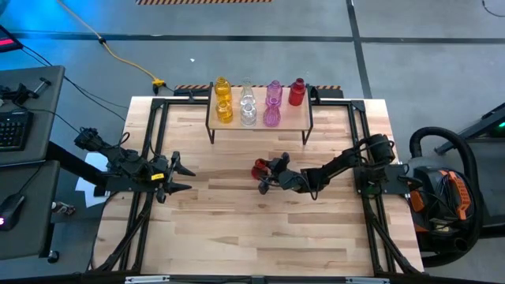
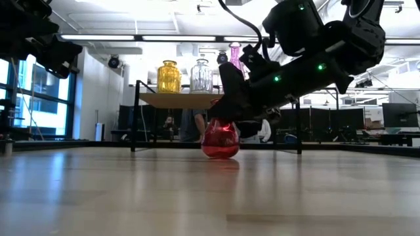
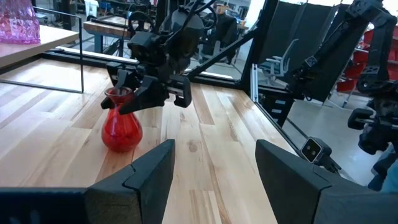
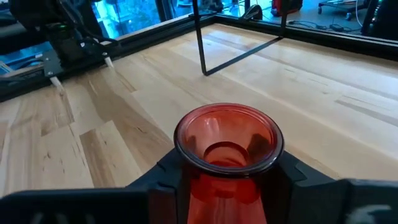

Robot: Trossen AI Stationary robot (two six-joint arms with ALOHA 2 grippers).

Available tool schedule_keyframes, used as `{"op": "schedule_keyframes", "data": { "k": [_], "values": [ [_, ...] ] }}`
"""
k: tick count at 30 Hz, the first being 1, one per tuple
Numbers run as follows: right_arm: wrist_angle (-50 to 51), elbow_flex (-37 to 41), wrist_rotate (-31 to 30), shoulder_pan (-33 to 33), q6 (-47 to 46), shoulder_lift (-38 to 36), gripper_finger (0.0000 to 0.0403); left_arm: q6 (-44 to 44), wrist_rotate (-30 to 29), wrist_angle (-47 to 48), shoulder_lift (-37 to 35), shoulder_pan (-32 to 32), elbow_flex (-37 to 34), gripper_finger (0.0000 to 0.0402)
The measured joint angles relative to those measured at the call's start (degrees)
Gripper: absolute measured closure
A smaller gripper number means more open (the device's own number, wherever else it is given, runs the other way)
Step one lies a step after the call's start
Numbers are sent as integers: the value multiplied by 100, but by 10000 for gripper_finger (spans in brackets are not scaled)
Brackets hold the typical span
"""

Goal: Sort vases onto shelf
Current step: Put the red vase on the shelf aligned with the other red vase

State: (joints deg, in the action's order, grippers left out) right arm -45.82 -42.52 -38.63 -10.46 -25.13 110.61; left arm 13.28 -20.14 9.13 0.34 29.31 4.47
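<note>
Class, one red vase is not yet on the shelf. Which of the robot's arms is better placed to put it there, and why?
The right. Its hand is already around the neck of the red vase on the table, near the shelf. The left hand is open and waits at the table's left side.

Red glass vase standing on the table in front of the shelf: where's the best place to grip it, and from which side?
Grip the red glass vase at its narrow neck, just under the flared rim, coming in level from the right arm's side. It stands upright, and the bulbous body below looks too wide and rounded for a sure pinch. The right gripper already brackets that neck.
</note>
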Motion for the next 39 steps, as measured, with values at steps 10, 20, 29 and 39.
{"op": "schedule_keyframes", "data": {
  "k": [10, 20, 29, 39],
  "values": [
    [589, 22, -14, -17, 89, -342, 294, 0, 0, 0, 1, 1, 0, 187],
    [1634, 26, -267, -45, 226, -1240, 296, 2, 0, 0, 2, -1, 0, 187],
    [2906, 26, -1125, -45, 438, -2598, 296, 2, 0, -2, 0, 2, 0, 187],
    [3281, 26, -1903, 148, 1357, -3565, 296, 2, 0, 0, 0, 2, 0, 187]
  ]
}}
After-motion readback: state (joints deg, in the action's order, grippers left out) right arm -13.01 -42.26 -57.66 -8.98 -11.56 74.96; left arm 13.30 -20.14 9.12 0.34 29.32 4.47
